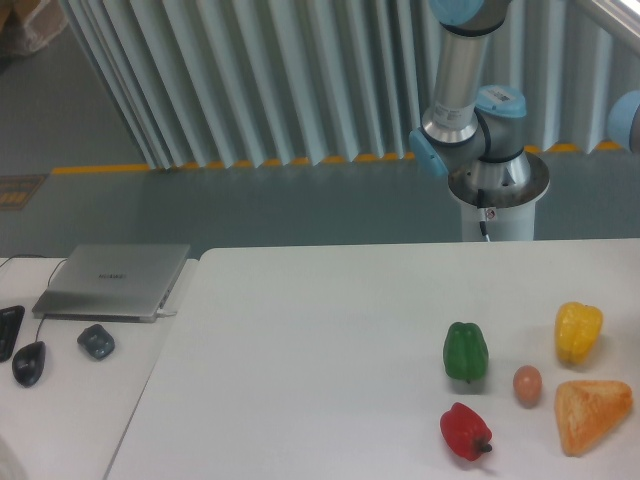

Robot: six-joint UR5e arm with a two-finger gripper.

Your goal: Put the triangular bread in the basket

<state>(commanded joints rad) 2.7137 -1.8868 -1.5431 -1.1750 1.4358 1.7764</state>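
Note:
The triangular bread [590,412] lies flat on the white table [320,360] at the front right, a golden-orange wedge with a paler centre. No basket shows in this view. Only the arm's base and lower joints [478,130] are visible behind the table's far edge; the gripper is out of view past the frame's right edge.
A yellow bell pepper [578,332] stands just behind the bread. A small brown egg [527,384] lies to its left. A green pepper [466,352] and a red pepper [466,432] sit further left. A closed laptop [112,280], two mice and a dark object lie on the left table.

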